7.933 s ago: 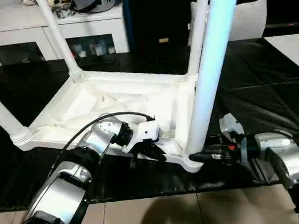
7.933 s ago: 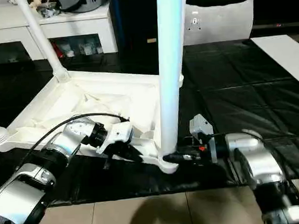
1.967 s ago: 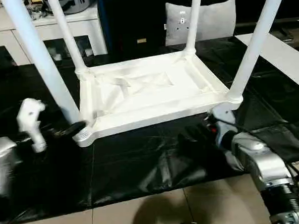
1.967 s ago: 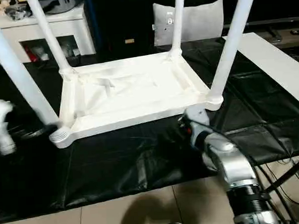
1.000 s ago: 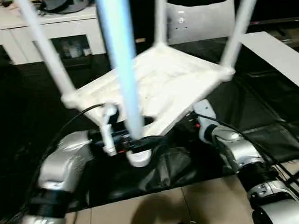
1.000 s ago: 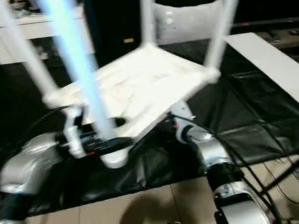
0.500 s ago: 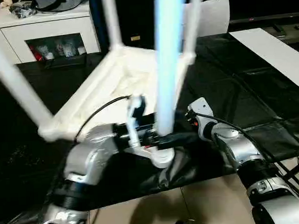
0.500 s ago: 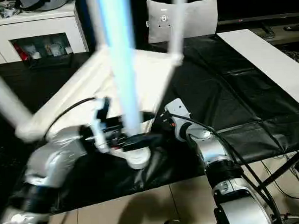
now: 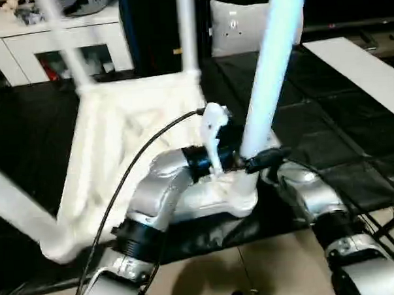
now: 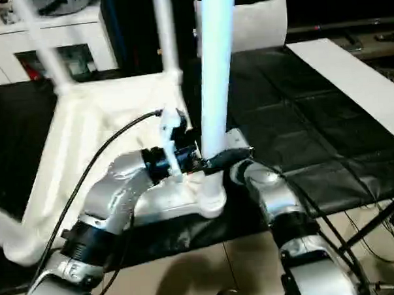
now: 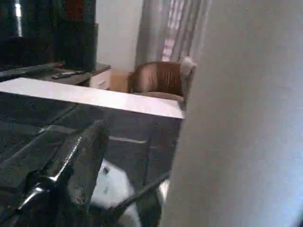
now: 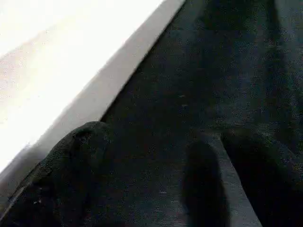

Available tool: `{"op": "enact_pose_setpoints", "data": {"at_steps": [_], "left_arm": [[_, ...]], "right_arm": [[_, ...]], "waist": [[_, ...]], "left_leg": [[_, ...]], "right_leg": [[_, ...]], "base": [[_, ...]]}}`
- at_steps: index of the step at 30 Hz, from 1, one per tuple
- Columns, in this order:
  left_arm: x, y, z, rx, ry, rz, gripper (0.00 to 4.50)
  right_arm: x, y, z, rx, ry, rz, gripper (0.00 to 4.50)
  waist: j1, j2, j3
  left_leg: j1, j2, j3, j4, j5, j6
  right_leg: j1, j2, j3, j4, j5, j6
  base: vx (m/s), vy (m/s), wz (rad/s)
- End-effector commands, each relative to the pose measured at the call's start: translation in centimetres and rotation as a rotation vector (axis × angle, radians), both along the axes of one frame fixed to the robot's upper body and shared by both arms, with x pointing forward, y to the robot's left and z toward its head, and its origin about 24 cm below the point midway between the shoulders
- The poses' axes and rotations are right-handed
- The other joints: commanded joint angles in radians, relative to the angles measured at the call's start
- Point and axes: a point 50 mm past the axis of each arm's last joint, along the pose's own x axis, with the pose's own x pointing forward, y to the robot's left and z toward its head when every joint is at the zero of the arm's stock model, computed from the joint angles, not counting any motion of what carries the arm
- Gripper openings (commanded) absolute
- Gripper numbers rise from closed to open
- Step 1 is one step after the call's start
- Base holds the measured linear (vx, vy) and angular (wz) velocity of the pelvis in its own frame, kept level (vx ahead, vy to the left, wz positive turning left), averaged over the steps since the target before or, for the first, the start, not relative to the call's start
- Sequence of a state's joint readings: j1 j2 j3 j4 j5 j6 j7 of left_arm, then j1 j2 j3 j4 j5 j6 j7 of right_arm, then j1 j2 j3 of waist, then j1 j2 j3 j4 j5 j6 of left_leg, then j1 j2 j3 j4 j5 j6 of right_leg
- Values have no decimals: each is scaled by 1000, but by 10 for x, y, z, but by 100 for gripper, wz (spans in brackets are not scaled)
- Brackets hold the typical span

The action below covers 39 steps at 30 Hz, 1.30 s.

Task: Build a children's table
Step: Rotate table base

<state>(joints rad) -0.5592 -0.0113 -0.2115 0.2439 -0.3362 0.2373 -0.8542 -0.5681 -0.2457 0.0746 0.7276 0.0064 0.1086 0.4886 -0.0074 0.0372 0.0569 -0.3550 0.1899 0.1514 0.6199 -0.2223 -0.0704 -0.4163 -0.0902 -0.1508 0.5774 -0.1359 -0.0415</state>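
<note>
One leg (image 9: 266, 92) stands between the left jaws (image 9: 253, 163), near its socket.

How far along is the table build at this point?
Done: four legs stand in the corner sockets of the upturned top. In hand: the left hand is at the base of the near leg, and the right hand is open over the black cover. Left: probably checking that leg's seating, then turning the table upright.

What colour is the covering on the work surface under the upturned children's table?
Black; the work surface covering shows best in the right eye view.
</note>
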Motion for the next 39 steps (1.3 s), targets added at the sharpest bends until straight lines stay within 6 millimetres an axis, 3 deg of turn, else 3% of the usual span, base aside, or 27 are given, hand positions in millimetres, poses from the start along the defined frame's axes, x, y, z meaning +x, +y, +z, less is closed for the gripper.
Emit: {"op": "enact_pose_setpoints", "data": {"at_steps": [1,4,6,8,11,15,19,26,30,34,36,39], "left_arm": [[-1,5,-3,39,-20,10,439],[-6,15,-16,116,-15,-20,439],[-9,23,-22,155,-5,-33,439],[-11,29,-26,176,0,-47,439],[-14,52,-37,249,18,-76,439],[-10,85,-55,455,31,-72,439],[-9,101,-64,594,9,-98,422],[-10,97,-65,630,62,-123,363],[-17,86,-68,615,115,-117,318],[-20,82,-68,606,138,-108,318],[-20,79,-69,603,154,-91,318],[-19,79,-71,640,158,-58,318]], "right_arm": [[-2,-11,3,15,-29,-37,450],[-7,-32,7,1,-63,-121,450],[-10,-37,9,4,-50,-122,450],[-13,-40,11,20,-42,-107,450],[-22,-43,21,56,-83,-71,450],[-37,-40,26,82,-77,80,450],[-47,-43,28,32,-46,195,450],[-61,-58,43,2,-19,291,450],[-73,-63,48,-14,10,361,450],[-79,-63,48,-5,20,382,450],[-82,-62,49,7,31,396,450],[-85,-58,48,39,52,426,450]], "waist": [[9,-16,-79],[18,-13,-79],[18,-9,-77],[14,-11,-75],[13,-8,-74],[11,-1,-69],[12,1,-68],[22,-5,-69],[28,-6,-68],[19,-12,-65],[16,-11,-63],[9,-8,-63]], "left_leg": [[-15,28,1,-63,-96,122],[-11,28,3,-64,-94,118],[-10,28,3,-66,-111,113],[-11,29,1,-69,-134,111],[-10,26,0,-70,-159,100],[-4,24,-3,-73,-195,92],[-1,24,-5,-75,-213,82],[-4,25,-4,-73,-189,89],[-6,23,-3,-70,-182,95],[-6,16,-2,-66,-206,88],[-4,11,-2,-62,-223,88],[-5,12,-7,-62,-243,84]], "right_leg": [[79,-58,55,-75,-376,-119],[76,-57,56,-76,-372,-115],[76,-55,54,-80,-385,-111],[78,-55,54,-81,-404,-101],[76,-57,52,-87,-444,-79],[71,-50,48,-93,-493,-40],[70,-53,46,-99,-509,-39],[73,-59,50,-96,-496,-57],[73,-57,45,-103,-527,-38],[70,-55,35,-115,-586,-11],[65,-50,27,-125,-626,20],[68,-49,16,-132,-631,40]], "base": [[0,0,0],[0,0,0],[0,0,0],[0,0,0],[0,0,0],[0,0,0],[0,0,0],[0,0,0],[0,0,0],[0,0,0],[0,0,0],[0,0,0]]}}
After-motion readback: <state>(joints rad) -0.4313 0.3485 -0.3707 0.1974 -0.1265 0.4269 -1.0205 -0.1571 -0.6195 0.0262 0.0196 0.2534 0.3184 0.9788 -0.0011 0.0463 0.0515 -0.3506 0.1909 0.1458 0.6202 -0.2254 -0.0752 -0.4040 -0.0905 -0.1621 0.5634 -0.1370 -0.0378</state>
